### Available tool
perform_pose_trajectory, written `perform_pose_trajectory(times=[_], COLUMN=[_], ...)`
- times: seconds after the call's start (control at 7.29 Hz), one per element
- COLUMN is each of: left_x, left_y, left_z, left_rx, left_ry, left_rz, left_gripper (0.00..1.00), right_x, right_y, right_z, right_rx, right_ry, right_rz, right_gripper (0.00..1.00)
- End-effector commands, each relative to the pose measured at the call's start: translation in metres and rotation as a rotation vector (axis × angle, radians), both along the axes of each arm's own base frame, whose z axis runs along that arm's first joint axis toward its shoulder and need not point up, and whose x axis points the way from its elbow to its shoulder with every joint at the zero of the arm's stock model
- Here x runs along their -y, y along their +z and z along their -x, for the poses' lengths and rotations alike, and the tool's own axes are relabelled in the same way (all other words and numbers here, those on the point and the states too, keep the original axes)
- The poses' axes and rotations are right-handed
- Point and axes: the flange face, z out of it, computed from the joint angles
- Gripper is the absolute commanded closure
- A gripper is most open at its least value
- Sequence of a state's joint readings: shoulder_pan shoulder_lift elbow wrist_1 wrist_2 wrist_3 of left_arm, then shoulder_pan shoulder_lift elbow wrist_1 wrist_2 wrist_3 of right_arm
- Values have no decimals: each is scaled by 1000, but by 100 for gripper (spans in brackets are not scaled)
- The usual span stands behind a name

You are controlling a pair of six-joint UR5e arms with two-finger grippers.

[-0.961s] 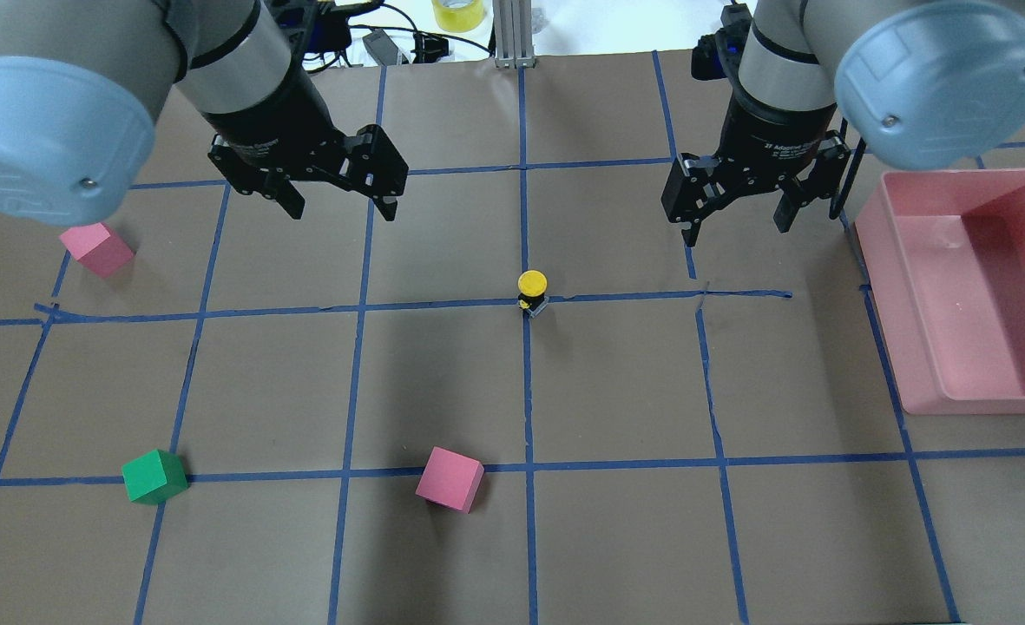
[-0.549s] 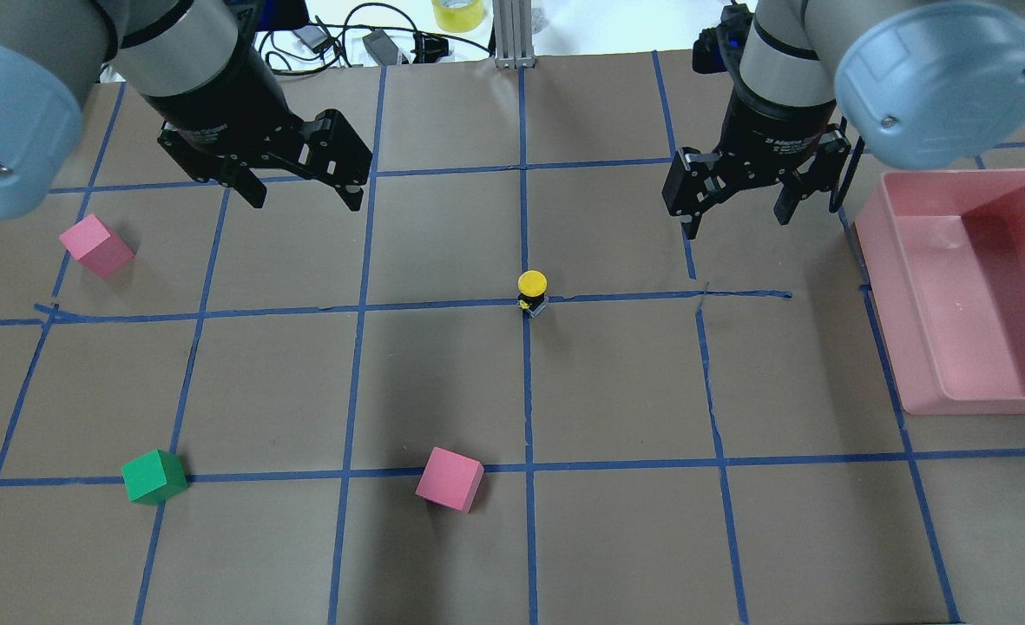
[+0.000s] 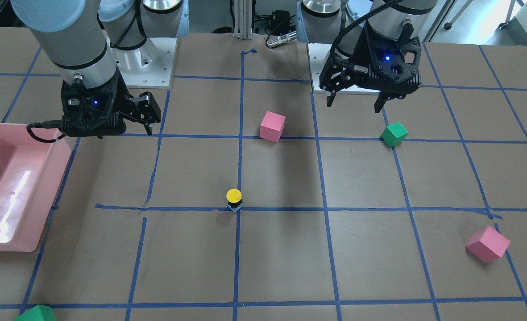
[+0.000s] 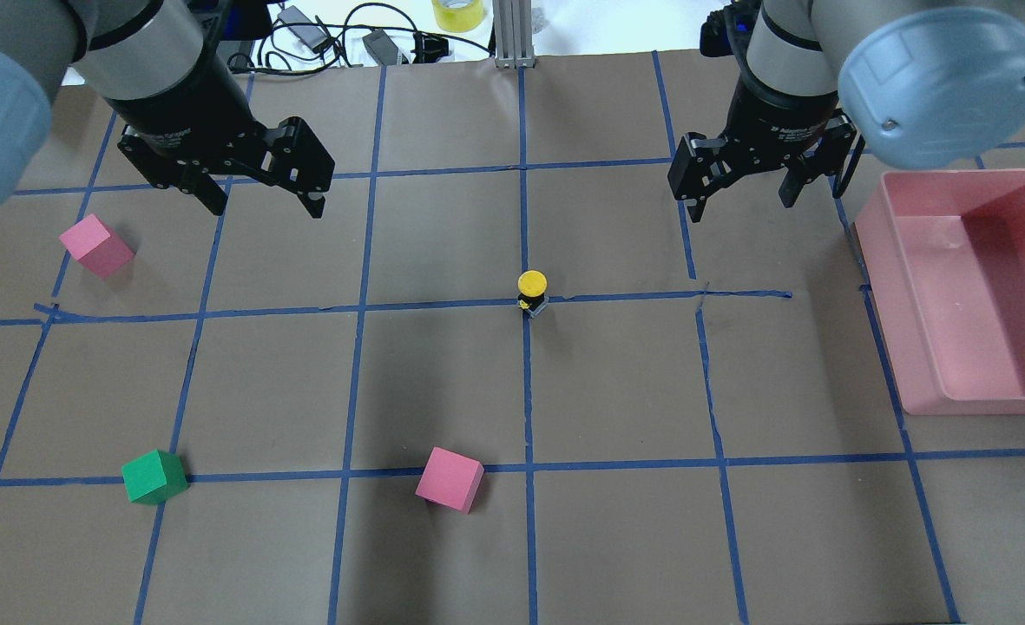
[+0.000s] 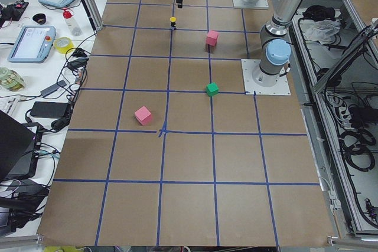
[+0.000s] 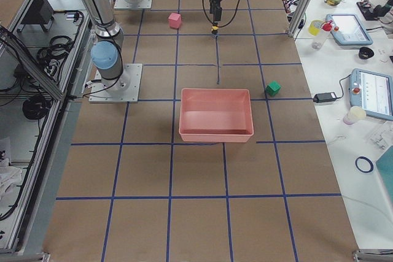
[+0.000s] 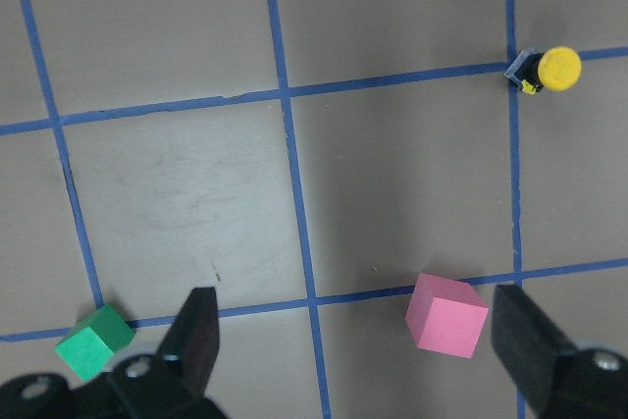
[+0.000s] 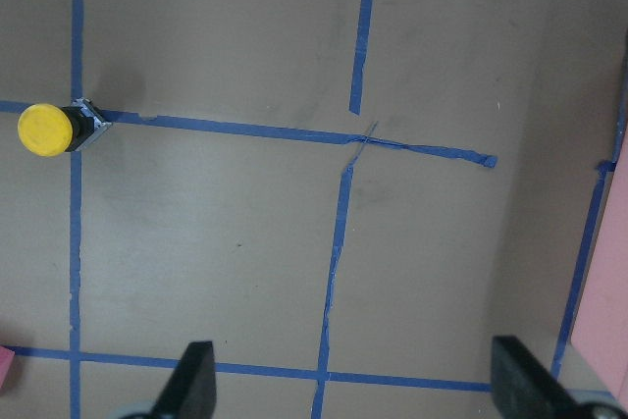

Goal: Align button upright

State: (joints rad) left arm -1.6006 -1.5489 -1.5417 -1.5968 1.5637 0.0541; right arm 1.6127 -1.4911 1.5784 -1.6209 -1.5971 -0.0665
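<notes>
brown-papered table [image 4: 616,382] with blue tape grid [image 4: 347,306]: button [image 4: 532,291] stands cap-up on the grid's centre crossing, likely light, rigid, top-heavy, best pinched low on its black body; left gripper [image 4: 266,210] and right gripper [image 4: 740,208] both spread wide, empty, well apart from it.

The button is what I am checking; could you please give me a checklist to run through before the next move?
1. The button stands upright, yellow cap on top: ok.
2. Its base sits flat: cannot tell, too small.
3. The left pincer is open and holds nothing: ok.
4. The right pincer is open and holds nothing: ok.
5. Both pincers are apart from the button: ok.
6. The nearest pink cube is well apart from the button: ok.
</notes>
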Motion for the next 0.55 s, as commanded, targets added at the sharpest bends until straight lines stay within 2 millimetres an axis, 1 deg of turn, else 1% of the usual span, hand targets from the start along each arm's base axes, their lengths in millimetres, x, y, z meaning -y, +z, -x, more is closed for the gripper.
perform_pose_trajectory(times=[0.0,0.27,0.41], left_x=[2,5,5], left_y=[-5,-11,-10], left_z=[-3,-3,-3], left_rx=[10,8,8], left_ry=[9,5,6], left_rz=[0,30,34], left_gripper=[0,0,0], right_x=[1,0,1], right_y=[0,0,-1], right_z=[4,7,6], right_rx=[2,-2,1], right_ry=[-7,-13,-10], right_rz=[-1,-9,-9], right_gripper=[0,0,0])
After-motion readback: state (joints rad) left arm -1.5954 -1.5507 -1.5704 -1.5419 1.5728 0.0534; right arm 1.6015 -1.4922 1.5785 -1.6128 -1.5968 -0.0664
